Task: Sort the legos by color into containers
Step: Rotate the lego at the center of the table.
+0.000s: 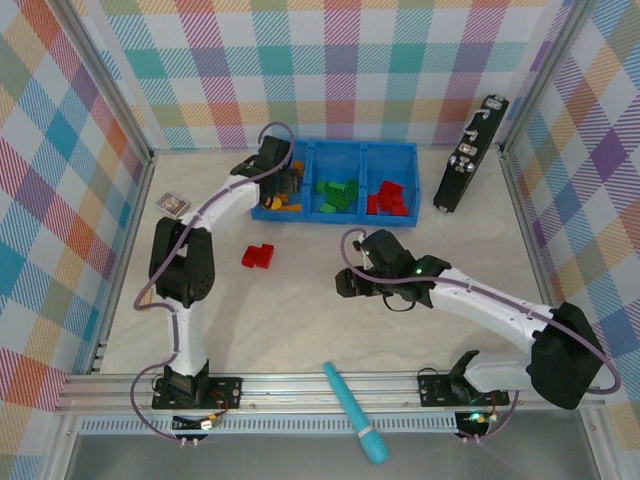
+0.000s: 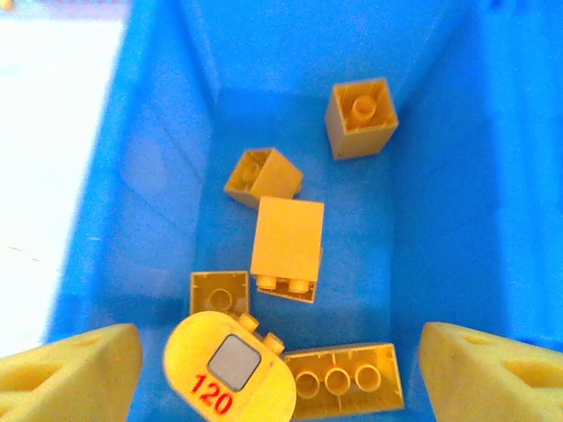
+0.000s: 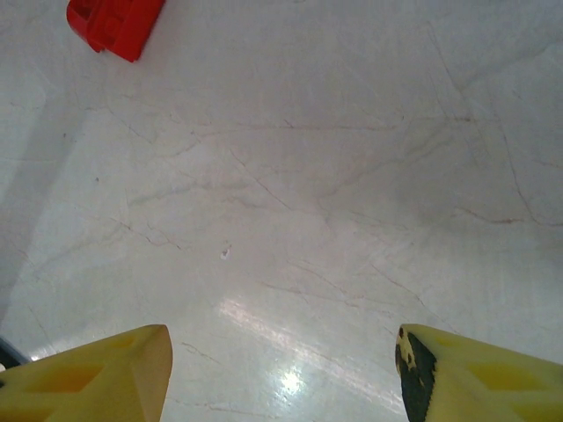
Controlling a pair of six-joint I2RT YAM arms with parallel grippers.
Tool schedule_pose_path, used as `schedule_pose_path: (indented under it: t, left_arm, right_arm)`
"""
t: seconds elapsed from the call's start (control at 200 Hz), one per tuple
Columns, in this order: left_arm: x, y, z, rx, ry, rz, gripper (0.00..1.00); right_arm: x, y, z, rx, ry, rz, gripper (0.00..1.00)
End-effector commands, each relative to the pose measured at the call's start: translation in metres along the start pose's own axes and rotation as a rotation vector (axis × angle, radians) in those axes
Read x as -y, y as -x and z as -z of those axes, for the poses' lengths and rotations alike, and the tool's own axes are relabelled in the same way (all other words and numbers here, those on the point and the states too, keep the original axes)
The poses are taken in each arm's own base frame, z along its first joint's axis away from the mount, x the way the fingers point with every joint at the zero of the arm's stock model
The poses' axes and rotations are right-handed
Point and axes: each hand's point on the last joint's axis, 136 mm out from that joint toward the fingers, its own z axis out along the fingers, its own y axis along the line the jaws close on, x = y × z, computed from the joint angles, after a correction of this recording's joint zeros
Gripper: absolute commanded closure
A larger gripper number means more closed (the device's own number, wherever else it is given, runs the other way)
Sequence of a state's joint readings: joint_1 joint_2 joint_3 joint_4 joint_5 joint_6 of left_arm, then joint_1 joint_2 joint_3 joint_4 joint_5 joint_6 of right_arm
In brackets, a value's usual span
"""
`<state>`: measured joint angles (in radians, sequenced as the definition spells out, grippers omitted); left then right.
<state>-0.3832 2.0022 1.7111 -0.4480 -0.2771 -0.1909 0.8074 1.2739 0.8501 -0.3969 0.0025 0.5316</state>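
Observation:
The blue tray [image 1: 338, 148] stands at the back with three containers side by side. The left one holds yellow-orange legos [image 1: 283, 201], the middle green legos [image 1: 337, 195], the right red legos [image 1: 388, 198]. My left gripper [image 1: 272, 166] hangs over the left container [image 2: 158, 176], open [image 2: 280, 378]. Several yellow bricks lie below it, among them a rounded piece marked 120 [image 2: 230, 369] that neither finger touches. A red lego [image 1: 258, 257] lies on the table. My right gripper [image 1: 352, 283] hovers to its right, open and empty [image 3: 281, 378]; the red lego [image 3: 114, 22] sits at that view's top left.
A black upright device [image 1: 470, 150] leans right of the tray. A teal pen-like tool [image 1: 355, 412] lies across the front rail. A small tan block [image 1: 172, 203] sits by the left wall. Plaid walls enclose the white table [image 1: 300, 320].

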Motion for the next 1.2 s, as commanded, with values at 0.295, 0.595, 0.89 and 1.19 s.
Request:
schedule_pose_path:
  t: [0.295,0.595,0.89,1.19]
  left_arm:
    - [-0.059,0.052,0.191,0.251,0.013,-0.049,0.14]
    - [-0.107,0.019,0.279,0.28,0.09,-0.121,0.11]
    - [-0.136,-0.006,0.309,0.285,0.165,-0.159,0.07]
    - [-0.138,-0.016,0.31,0.277,0.161,-0.162,0.06]
  right_arm:
    - [-0.035,0.04,-0.042,-0.038,0.003,0.009,0.32]
    - [-0.069,0.087,-0.085,-0.063,0.016,-0.051,0.32]
    - [-0.088,0.116,-0.131,-0.108,0.006,-0.081,0.31]
    - [-0.093,0.11,-0.167,-0.148,0.01,-0.118,0.3]
